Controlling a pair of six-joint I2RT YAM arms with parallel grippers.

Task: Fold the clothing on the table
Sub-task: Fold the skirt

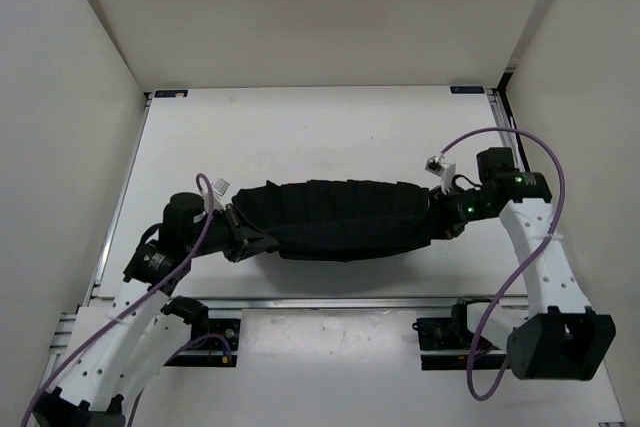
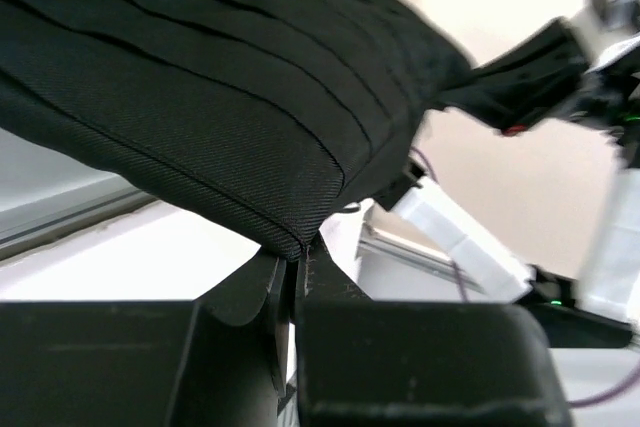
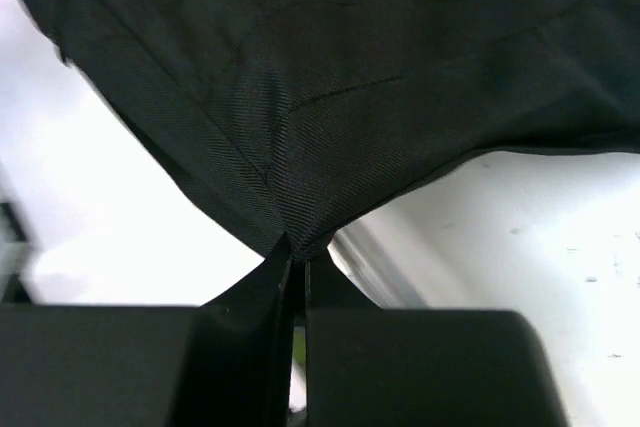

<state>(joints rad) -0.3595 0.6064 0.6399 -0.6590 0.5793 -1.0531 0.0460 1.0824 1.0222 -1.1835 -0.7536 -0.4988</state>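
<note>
The clothing [image 1: 345,219] is a black pleated garment stretched sideways between my two arms, over the near middle of the white table [image 1: 300,127]. My left gripper [image 1: 237,230] is shut on the garment's left end. In the left wrist view its fingertips [image 2: 292,259] pinch a hemmed corner of the clothing [image 2: 200,97], which hangs taut above them. My right gripper [image 1: 440,219] is shut on the right end. In the right wrist view a bunched corner of the clothing [image 3: 330,97] is clamped at the gripper [image 3: 303,252].
An aluminium rail [image 1: 330,304] runs along the table's near edge, just below the garment. White walls enclose the table on the left, back and right. Purple cables [image 1: 500,137] loop from both arms. A small white tag [image 1: 218,186] sits by the left wrist.
</note>
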